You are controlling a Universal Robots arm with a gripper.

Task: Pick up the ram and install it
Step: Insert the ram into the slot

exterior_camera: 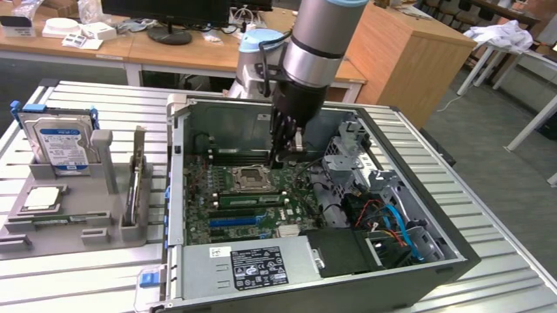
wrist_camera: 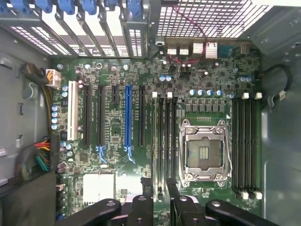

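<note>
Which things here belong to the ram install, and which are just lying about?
In the job: gripper, open over the memory slots; green ram, seemingly seated in a slot beside the empty processor socket.
Lying about: hard drive and silver processor chip on the grey tray outside the case.

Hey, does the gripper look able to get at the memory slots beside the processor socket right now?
Probably yes: the case side is open, and the gripper hangs right over the memory slots beside the processor socket, nothing between.
</note>
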